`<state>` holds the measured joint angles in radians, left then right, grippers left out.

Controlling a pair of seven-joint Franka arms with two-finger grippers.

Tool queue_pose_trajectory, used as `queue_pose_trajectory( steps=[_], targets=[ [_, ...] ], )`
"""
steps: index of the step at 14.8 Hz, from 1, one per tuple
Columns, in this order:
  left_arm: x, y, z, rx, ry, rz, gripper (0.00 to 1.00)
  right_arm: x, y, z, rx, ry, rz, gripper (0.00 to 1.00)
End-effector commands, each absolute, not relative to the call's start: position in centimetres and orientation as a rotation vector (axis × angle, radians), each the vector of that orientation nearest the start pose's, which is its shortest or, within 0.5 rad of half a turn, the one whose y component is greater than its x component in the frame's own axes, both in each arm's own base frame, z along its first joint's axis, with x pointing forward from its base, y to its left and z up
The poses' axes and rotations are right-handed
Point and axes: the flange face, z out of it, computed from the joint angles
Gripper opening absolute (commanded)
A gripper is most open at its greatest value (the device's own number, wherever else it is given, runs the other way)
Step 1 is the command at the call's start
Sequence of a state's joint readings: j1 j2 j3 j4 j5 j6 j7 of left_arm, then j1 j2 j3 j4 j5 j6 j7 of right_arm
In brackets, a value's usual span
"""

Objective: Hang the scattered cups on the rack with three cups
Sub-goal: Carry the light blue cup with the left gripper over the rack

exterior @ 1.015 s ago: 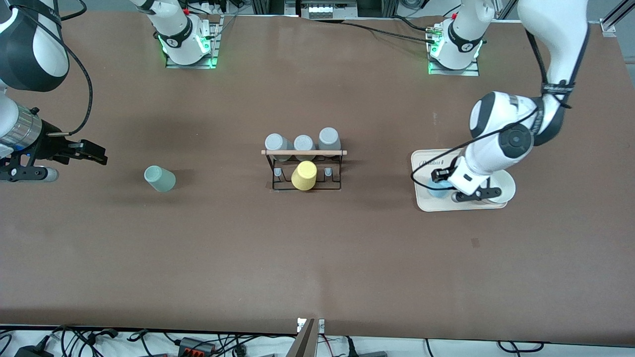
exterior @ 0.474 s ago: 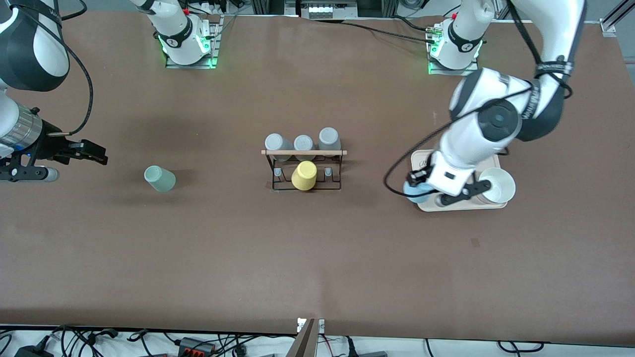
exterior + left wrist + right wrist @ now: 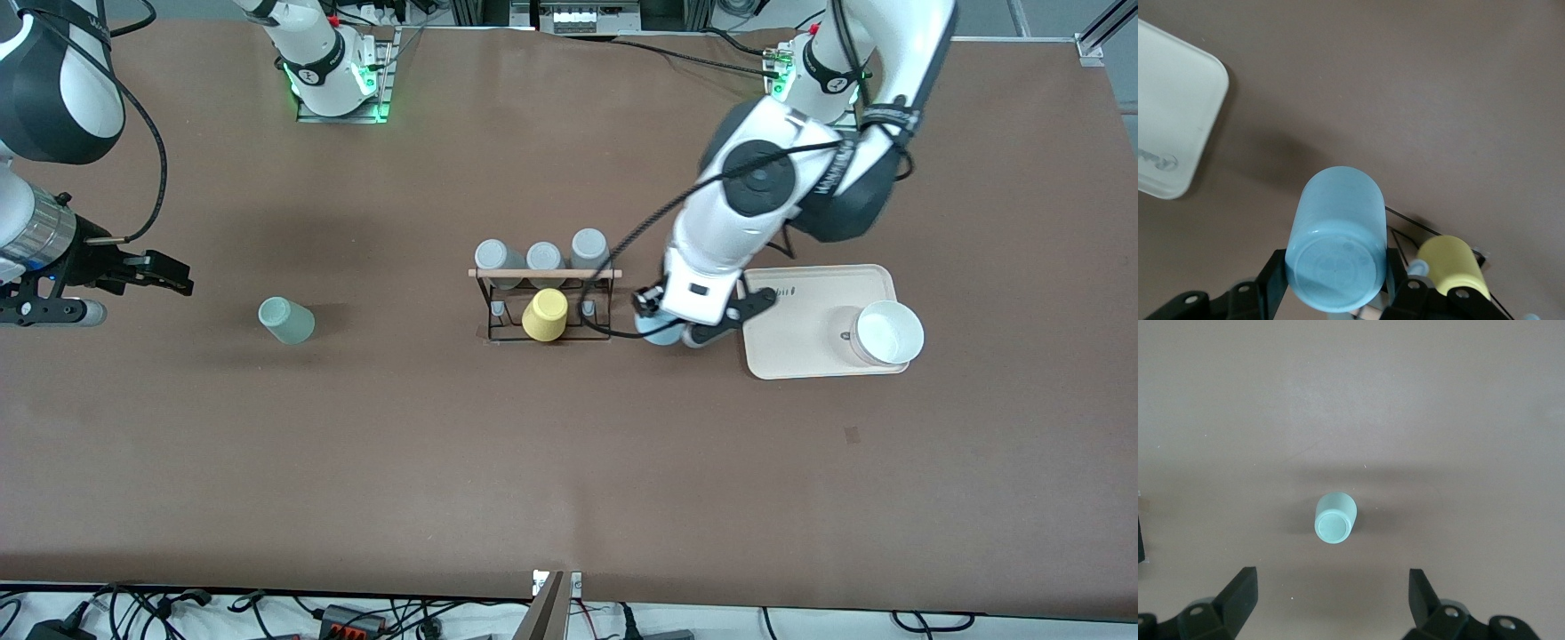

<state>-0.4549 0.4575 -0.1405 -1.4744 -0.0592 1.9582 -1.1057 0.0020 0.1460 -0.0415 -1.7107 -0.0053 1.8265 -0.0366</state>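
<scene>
My left gripper (image 3: pixel 665 331) is shut on the light blue cup (image 3: pixel 659 332), held in the air between the rack (image 3: pixel 544 274) and the tray. In the left wrist view the light blue cup (image 3: pixel 1336 240) fills the space between the fingers (image 3: pixel 1271 283), its flat bottom toward the camera, with the rack's wire (image 3: pixel 1431 230) just past it. The pale mint green cup (image 3: pixel 286 320) stands upside down on the table toward the right arm's end. My right gripper (image 3: pixel 164 276) hangs open and empty near it, and the mint cup (image 3: pixel 1335 519) shows in the right wrist view.
The rack holds three grey cups (image 3: pixel 542 258) and a yellow cup (image 3: pixel 545 315). A beige tray (image 3: pixel 800 307) toward the left arm's end bears a white mug (image 3: pixel 887 333).
My left arm has lifted the light blue cup off the tray and carried it toward the rack. The white mug is now uncovered. The right arm has not moved.
</scene>
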Motion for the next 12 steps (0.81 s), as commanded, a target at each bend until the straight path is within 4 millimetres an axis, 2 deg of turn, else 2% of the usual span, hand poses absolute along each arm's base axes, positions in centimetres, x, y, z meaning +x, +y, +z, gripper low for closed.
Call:
queue_pose_trajectory(
  steps=[1, 5, 10, 12],
  targets=[
    [57.5, -41.1, 42.4, -3.118, -0.919, 0.132, 0.33, 60.3, -2.3, 49.3, -3.149, -0.024, 0.066, 1.0],
    [56.2, -44.6, 40.9, -3.103, -0.95, 0.15, 0.33, 60.5, -2.6, 49.0, -3.145, -0.01, 0.068, 1.0],
    [55.0, -46.5, 39.9, -3.089, -0.948, 0.167, 0.33, 60.7, -2.6, 48.8, -3.147, -0.006, 0.063, 1.0],
    [55.0, -46.7, 38.7, -3.08, -0.945, 0.177, 0.33, 60.7, -2.6, 48.6, -3.147, -0.011, 0.068, 1.0]
  ],
)
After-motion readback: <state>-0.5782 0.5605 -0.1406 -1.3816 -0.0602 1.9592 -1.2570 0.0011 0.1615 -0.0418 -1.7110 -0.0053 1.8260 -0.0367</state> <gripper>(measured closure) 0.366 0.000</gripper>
